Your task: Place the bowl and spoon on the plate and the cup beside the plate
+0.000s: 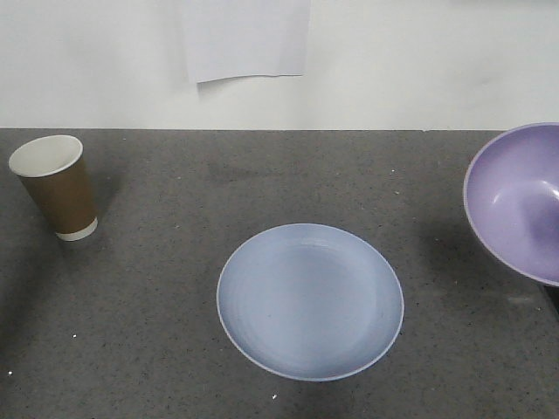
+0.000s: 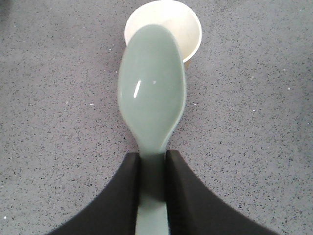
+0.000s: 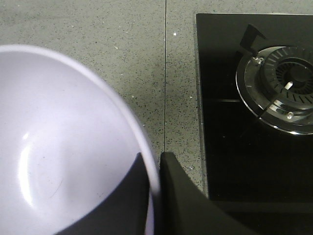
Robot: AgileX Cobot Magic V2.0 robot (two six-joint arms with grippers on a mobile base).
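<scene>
The pale blue plate (image 1: pixel 310 299) lies empty on the grey counter, front centre. The brown paper cup (image 1: pixel 57 186) stands upright at the far left, well away from the plate. The lavender bowl (image 1: pixel 520 201) hangs tilted at the right edge, above the counter. My right gripper (image 3: pixel 153 157) is shut on the bowl's (image 3: pixel 58 142) rim, one finger inside and one outside. My left gripper (image 2: pixel 152 155) is shut on the handle of the mint-green spoon (image 2: pixel 152 93), whose head overlaps the cup's (image 2: pixel 168 24) white mouth. Neither gripper shows in the front view.
A black glass hob (image 3: pixel 254 112) with a gas burner (image 3: pixel 281 88) lies right of the bowl in the right wrist view. A white wall with a paper sheet (image 1: pixel 246 39) bounds the counter at the back.
</scene>
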